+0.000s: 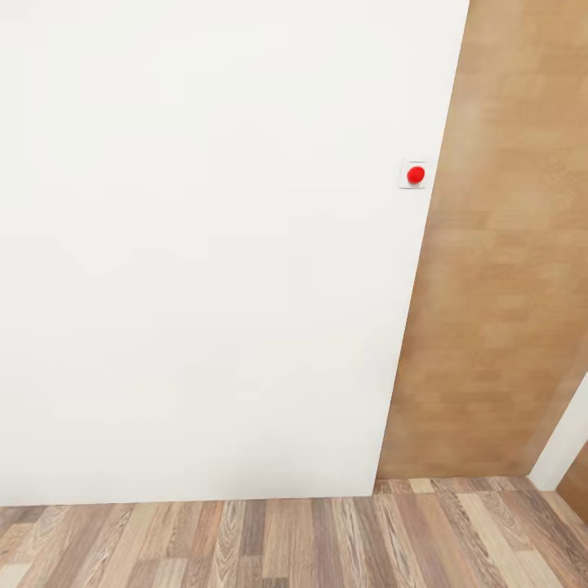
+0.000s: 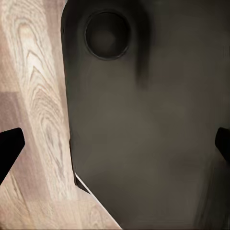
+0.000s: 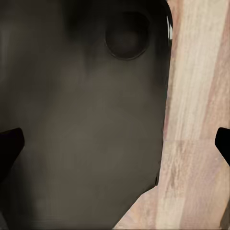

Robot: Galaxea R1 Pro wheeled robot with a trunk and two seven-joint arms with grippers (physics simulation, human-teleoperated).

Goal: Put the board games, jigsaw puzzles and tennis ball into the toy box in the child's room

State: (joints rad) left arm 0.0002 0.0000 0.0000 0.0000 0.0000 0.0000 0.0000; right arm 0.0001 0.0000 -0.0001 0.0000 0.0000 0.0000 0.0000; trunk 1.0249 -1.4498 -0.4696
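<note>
The board games, jigsaw puzzles, tennis ball, toy box, table and bed are out of view. In the left wrist view my left gripper (image 2: 115,148) is open, its dark fingertips (image 2: 9,146) far apart, with nothing between them. It hangs over the robot's dark base (image 2: 143,124) and the wood floor (image 2: 33,96). My right gripper (image 3: 115,146) is open too, with one fingertip (image 3: 9,143) at each side of the right wrist view. It is over the same dark base (image 3: 81,120) and the floor (image 3: 196,120).
A broad white wall (image 1: 196,245) stands straight ahead, with a small white plate bearing a red button (image 1: 416,174) near its right edge. A tan wooden panel (image 1: 498,286) joins it on the right. Plank flooring (image 1: 294,539) runs along the bottom.
</note>
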